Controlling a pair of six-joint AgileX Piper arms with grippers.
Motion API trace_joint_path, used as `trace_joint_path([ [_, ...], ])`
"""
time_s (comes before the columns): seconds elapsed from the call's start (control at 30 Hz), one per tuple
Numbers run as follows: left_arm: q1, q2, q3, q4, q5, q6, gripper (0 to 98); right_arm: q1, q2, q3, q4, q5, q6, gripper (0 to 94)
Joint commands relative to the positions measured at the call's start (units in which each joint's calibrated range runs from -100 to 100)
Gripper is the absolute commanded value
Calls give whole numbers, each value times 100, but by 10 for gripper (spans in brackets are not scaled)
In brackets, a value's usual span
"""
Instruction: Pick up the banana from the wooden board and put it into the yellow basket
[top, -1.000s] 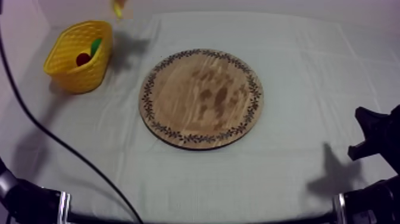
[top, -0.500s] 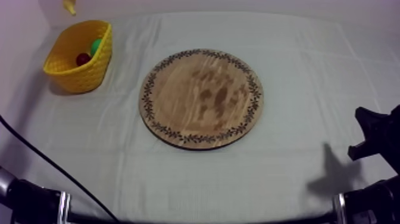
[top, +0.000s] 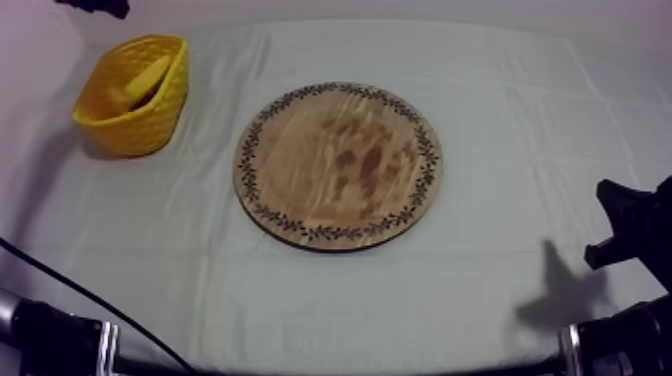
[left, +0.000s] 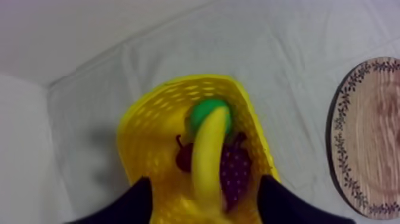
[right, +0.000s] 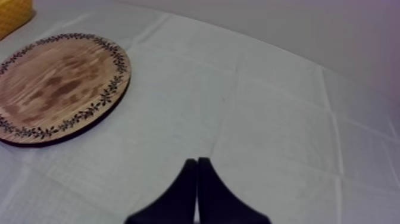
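The curved yellow toy banana now lies in the yellow woven basket, across the green pear and purple grapes — half a second ago it hung above the rim. My left hand hovers over it, released; my right hand, clenched on nothing, sits near the round wooden board.

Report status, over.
Left gripper open over basket. Right gripper shut, clear of board. Banana lying in basket. Nothing in the way.
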Motion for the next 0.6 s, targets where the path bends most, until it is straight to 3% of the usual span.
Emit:
trace_joint_path([
  [0.0, -27, -178, 153, 14, -13, 16, 730, 1, 3, -3, 0, 3, 2, 2],
  [0.17, -69, -918, 335, 22, -36, 112, 705, 1, 3, -3, 0, 3, 2, 2],
  [0.33, -62, -1999, 658, 29, -158, 228, 620, 1, 3, -3, 0, 3, 2, 2],
  [0.43, 39, -2614, 942, 13, -351, 303, 531, 1, 3, -3, 0, 3, 0, 2],
  [0.57, 239, -3509, 1703, -26, -1057, 496, 356, 1, 3, -3, 0, 3, -2, 2],
])
